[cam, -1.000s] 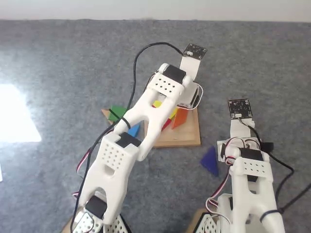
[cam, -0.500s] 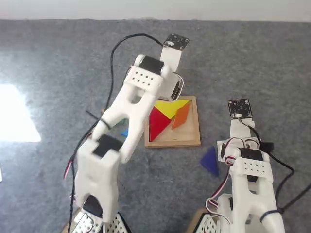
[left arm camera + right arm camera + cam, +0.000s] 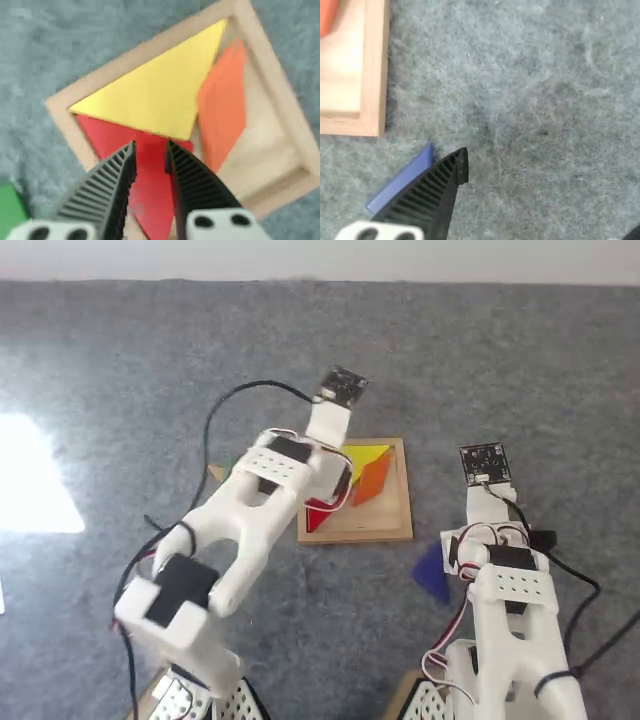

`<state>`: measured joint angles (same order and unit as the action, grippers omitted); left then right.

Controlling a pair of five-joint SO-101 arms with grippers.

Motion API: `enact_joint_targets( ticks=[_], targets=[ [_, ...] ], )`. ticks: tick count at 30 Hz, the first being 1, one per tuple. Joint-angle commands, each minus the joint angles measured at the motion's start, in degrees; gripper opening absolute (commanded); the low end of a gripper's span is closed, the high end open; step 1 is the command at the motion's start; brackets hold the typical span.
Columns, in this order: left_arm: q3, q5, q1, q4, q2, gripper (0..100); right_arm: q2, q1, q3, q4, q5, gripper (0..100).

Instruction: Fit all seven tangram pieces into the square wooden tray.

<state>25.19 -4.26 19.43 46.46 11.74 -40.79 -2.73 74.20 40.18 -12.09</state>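
Lab-like robot bench: grey felt mat (image 3: 520, 360), pale wall (image 3: 320, 258) behind

Grey felt table (image 3: 500, 360) bears wooden tray (image 3: 360, 534), blue piece (image 3: 432, 572).

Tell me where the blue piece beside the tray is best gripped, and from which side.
Across its thin side edges, probably coming straight down from above. The blue piece lies flat on the grey mat, apart from the wooden tray, so no face stands up to pinch and its edges look reachable.
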Motion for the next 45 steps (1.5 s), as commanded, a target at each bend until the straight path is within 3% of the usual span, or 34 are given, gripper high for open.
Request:
enact_joint_targets(
  ticks=[1,12,21,26,30,45],
  targets=[
    [-8.57,-0.53,3.6,1.67,4.92,10,-1.1,0.66,-0.35,-0.66,-0.53,51.9],
    [-19.21,-0.88,6.07,9.14,9.67,9,-1.1,0.66,-0.35,-0.92,-0.53,51.9],
    [-12.0,-0.26,4.92,5.01,1.05,9,-1.1,0.66,-0.35,-0.92,-0.53,51.9],
    [-10.15,0.09,7.21,12.75,-1.49,9,-1.1,0.57,-0.35,-0.92,-0.53,51.9],
    [-5.76,1.32,11.78,12.22,-4.04,9,-1.1,0.57,-0.35,-0.92,-0.53,51.9],
    [-5.49,1.67,11.87,8.7,-0.53,9,-1.1,0.66,-0.35,-0.84,-0.53,51.9]
  ],
)
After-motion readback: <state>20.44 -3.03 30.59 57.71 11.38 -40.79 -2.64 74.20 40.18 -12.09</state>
